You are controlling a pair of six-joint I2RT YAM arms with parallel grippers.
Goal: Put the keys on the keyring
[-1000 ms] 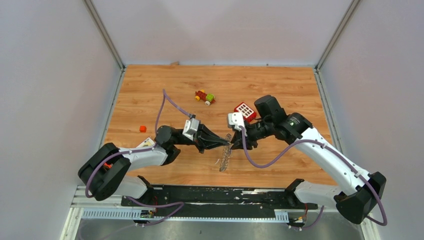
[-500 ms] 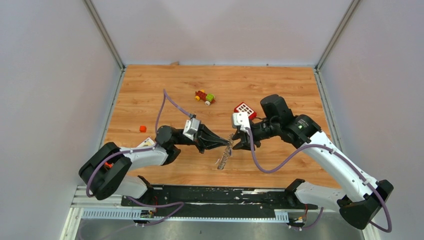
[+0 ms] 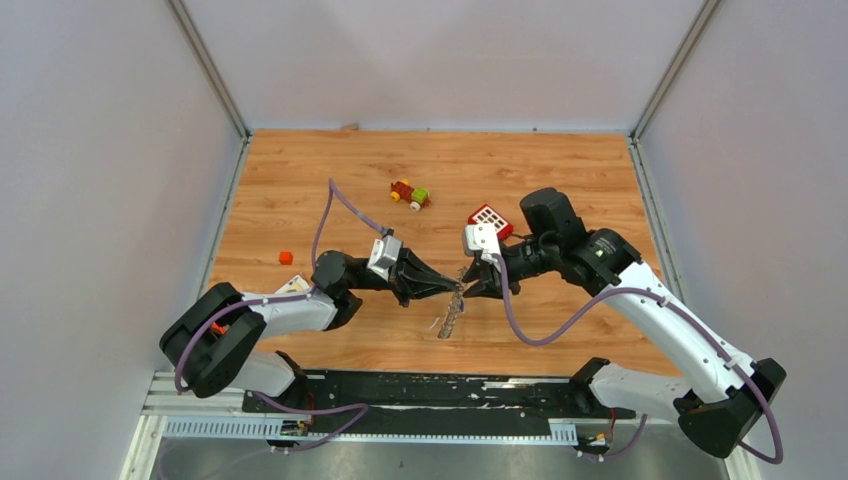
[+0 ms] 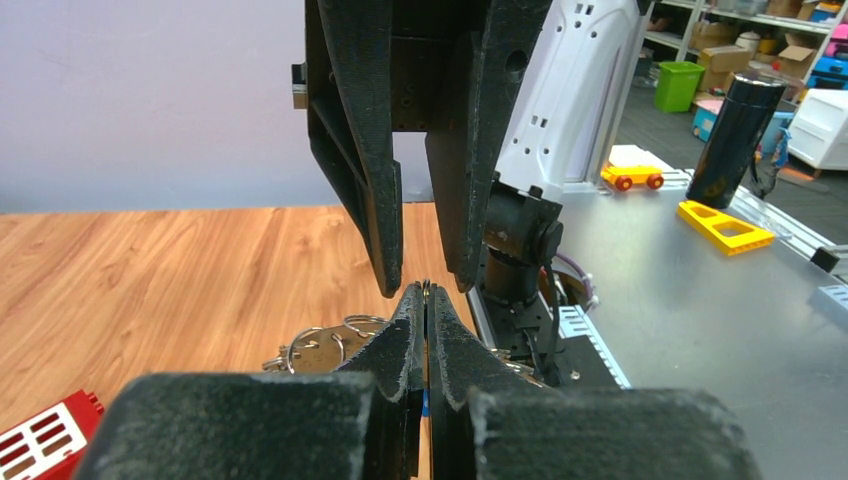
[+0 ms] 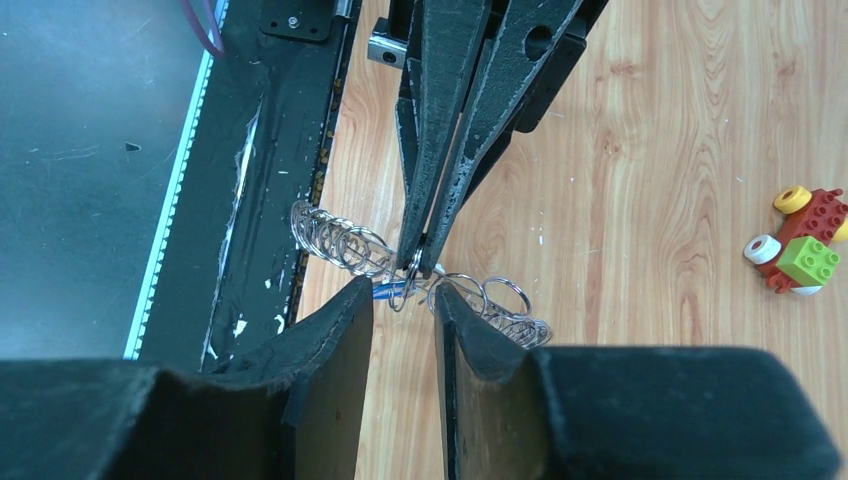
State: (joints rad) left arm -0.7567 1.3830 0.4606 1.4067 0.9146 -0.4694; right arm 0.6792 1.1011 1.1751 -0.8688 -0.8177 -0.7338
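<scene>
Keyring: the keyring (image 5: 345, 243) is a string of silver wire loops near the front edge of the table (image 3: 560, 180), in two bunches, one on each side of the meeting fingertips. In the top view it runs as a thin grey strip from the fingertips toward the arm bases.
Keys: a small blue-headed key (image 5: 384, 291) shows among the loops, just beyond the right fingertips. Whether it is threaded on a loop I cannot tell, and I cannot make out the dark key.
Left gripper: the left gripper (image 5: 415, 262) is pressed closed, its tips pinching one thin loop of the keyring.
Right gripper: the right gripper (image 5: 402, 300) faces it tip to tip. Its fingers are parted by a narrow gap, with nothing seen between them, and the pinched loop lies just in front.
Red block: a red block with white squares (image 3: 489, 219) sits beside the right wrist.
Toy: a red, yellow and green toy (image 3: 410, 194) stands further back, well apart.
Orange piece: a small orange cube (image 3: 285, 257) lies near the left edge.
</scene>
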